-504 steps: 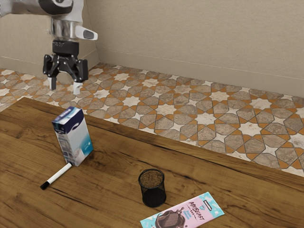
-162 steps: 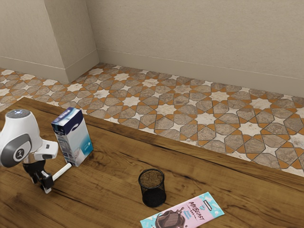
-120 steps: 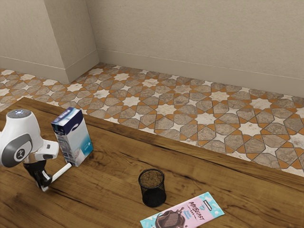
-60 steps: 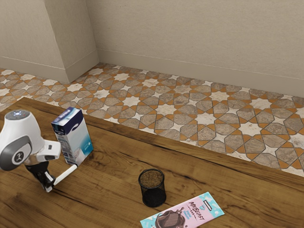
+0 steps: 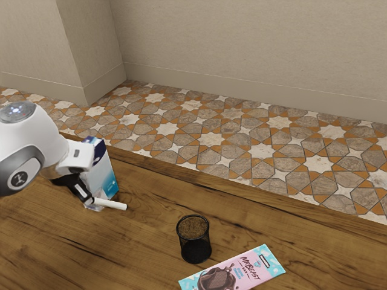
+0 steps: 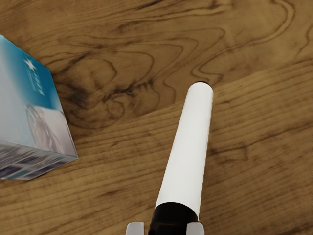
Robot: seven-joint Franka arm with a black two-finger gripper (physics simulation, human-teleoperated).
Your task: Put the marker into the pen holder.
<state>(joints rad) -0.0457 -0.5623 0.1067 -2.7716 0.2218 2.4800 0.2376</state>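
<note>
Exterior view clock throughout. Brown wood-grain surface point(image 5: 145, 241). White-and-grey robot arm point(image 5: 42, 139), nine o'clock. Upright white-and-blue cardboard box point(image 5: 105, 175) partly behind arm. Black end effector point(image 5: 91, 204) at box's six o'clock, gripping marker by black end. Flat pink-and-turquoise chocolate packet point(image 5: 242, 272), at holder's four o'clock. Upright black mesh pen holder point(image 5: 195, 246). Slim white marker point(image 5: 115, 205), white end toward three o'clock, well apart from holder.

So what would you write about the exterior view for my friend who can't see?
A robot's gripper holds a white marker over a wooden table, beside a blue-and-white carton. Nearer the exterior view's right are a black mesh pen holder and a pink-and-blue chocolate bar lying flat.
</note>
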